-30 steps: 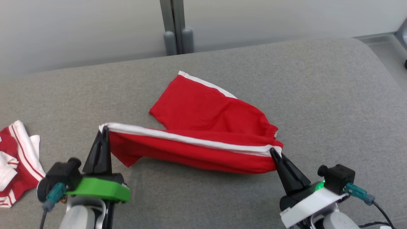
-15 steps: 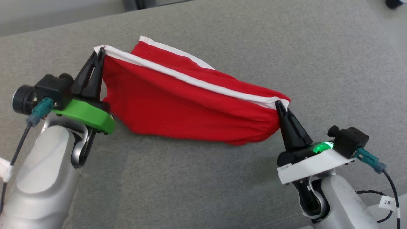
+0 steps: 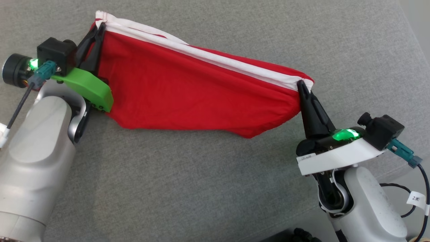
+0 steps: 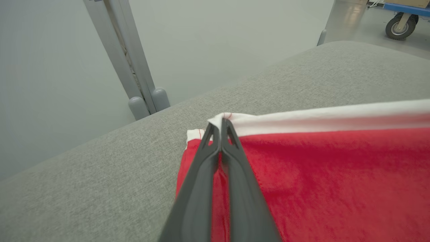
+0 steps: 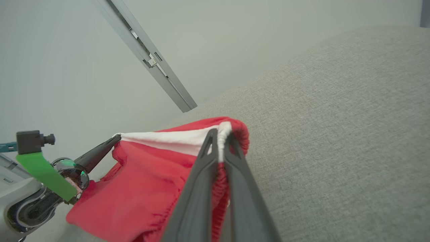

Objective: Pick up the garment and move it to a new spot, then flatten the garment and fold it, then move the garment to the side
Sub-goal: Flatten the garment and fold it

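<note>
Shorts (image 3: 188, 90) hang taut over the cushion (image 3: 201, 185) in the head view, the left wrist view shows the left gripper (image 4: 217, 124) pinched shut on a white hem corner, the right wrist view the right gripper (image 5: 220, 132) likewise, so overstretching could pull one corner free.

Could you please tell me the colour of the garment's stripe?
White stripe on red garment; clearest in head view.

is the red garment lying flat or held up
Held up: the garment stretches between two shut jaws pinching its white-trimmed corners; the red cloth sags below.
</note>
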